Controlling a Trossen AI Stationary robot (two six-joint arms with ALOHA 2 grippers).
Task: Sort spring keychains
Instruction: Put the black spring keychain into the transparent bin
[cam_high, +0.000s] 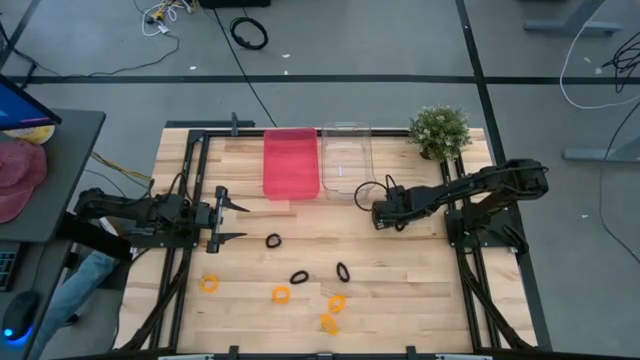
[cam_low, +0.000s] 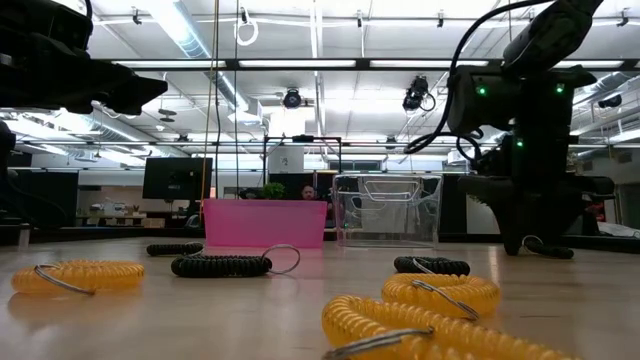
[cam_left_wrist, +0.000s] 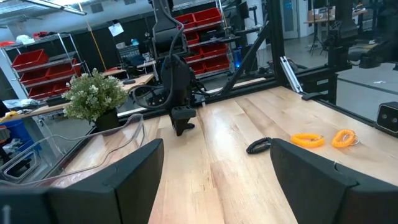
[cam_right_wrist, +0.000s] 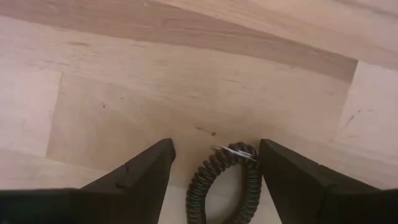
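Four black keychains (cam_high: 273, 241) and four orange (cam_high: 281, 294); both arms' fingers open.

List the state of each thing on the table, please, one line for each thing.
Left gripper: open, empty, above the table's left part.
Right gripper: open, down around a black keychain.
Three other black keychains: loose on the table.
Four orange keychains: loose near the front edge.
Pink bin: upright, nothing seen inside.
Clear bin: upright, nothing seen inside.
Plant: upright at the back.
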